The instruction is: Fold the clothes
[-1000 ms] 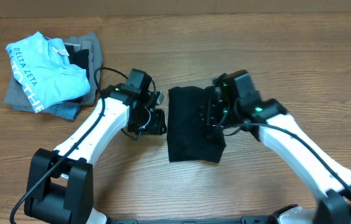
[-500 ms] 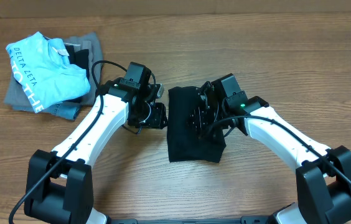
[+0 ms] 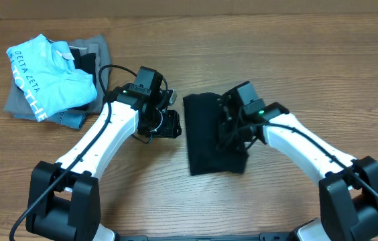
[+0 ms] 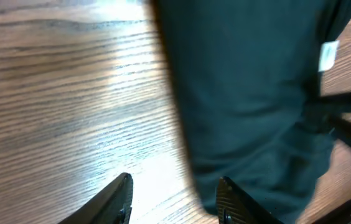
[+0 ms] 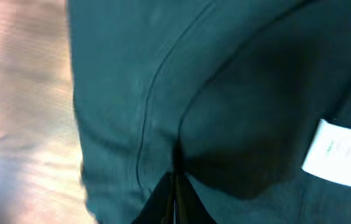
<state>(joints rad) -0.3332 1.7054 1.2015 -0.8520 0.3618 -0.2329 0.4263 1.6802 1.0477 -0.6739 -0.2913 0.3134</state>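
The black garment (image 3: pixel 206 137) lies folded into a narrow rectangle in the middle of the table. Its white neck label shows in the left wrist view (image 4: pixel 328 56) and the right wrist view (image 5: pixel 340 154). My right gripper (image 3: pixel 231 128) rests on the garment's right part, its fingers (image 5: pixel 175 186) shut on a pinched fold of the black cloth (image 5: pixel 150 93). My left gripper (image 3: pixel 171 124) is open and empty over bare wood just left of the garment's edge; its fingertips (image 4: pixel 174 196) straddle that edge (image 4: pixel 244 99).
A light blue shirt with white lettering (image 3: pixel 48 77) lies on grey folded garments (image 3: pixel 75 117) at the far left of the wooden table (image 3: pixel 296 53).
The black garment has shifted slightly right and turned a little with my right gripper on it. My left gripper has stayed just left of it.
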